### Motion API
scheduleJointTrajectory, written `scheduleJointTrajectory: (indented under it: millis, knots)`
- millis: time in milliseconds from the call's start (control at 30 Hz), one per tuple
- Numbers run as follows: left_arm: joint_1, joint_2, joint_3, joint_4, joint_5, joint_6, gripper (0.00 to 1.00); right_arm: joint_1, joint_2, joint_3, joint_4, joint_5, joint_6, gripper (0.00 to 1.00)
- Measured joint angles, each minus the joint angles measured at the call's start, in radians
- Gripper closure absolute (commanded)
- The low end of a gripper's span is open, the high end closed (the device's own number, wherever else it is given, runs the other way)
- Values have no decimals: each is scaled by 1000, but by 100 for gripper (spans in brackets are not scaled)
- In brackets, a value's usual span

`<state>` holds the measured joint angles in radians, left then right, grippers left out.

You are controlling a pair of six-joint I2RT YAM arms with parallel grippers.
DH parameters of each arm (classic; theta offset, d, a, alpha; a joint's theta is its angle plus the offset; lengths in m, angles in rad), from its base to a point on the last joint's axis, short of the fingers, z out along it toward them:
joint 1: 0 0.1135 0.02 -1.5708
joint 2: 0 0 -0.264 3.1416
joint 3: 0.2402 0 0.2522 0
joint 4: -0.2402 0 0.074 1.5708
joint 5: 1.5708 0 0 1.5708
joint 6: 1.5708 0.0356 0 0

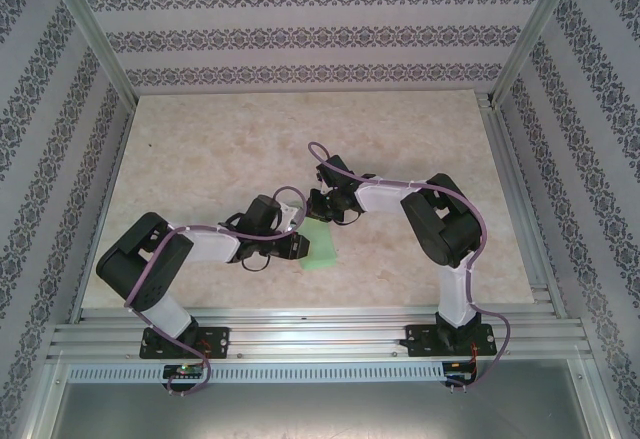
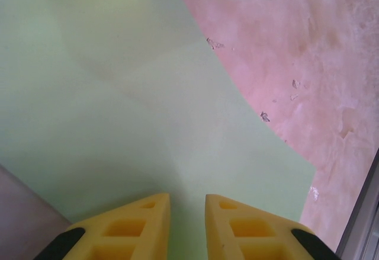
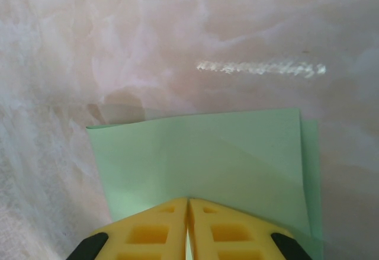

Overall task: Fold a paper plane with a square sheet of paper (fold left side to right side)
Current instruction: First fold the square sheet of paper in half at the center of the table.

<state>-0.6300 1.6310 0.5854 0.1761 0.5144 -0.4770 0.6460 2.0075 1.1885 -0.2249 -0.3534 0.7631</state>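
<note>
Paper (image 1: 322, 246) lies near the middle of the table (image 1: 200, 149), between my two arms, with bare marble-patterned top all around it out to the metal rails (image 1: 520, 189).

In the right wrist view the paper (image 3: 207, 159) is doubled over; its upper layer stops just short of the lower one along the right edge. My right end effector (image 3: 188, 201) is pressed together over the paper, with a thin green sliver showing between the fingers.

In the left wrist view my left end effector (image 2: 188, 198) stands slightly apart over the paper (image 2: 136, 112), whose slanted edge runs toward the lower right.
</note>
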Motion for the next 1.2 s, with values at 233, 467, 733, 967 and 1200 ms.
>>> scheduleJointTrajectory:
  millis: [233,467,733,967,1200]
  knots:
    - [-10,-8,-22,36,-11,-1,78,0,0,0,-1,0,0,89]
    - [-49,-30,-52,63,-31,-3,78,0,2,3,-4,0,-3,89]
    - [-105,-70,-87,51,-34,-3,78,0,5,10,-14,0,-7,89]
    - [-112,-183,-146,-42,-66,-5,78,0,8,19,-25,-2,-7,88]
    - [-113,-341,-167,-148,-91,-7,76,0,13,31,-38,-5,-10,88]
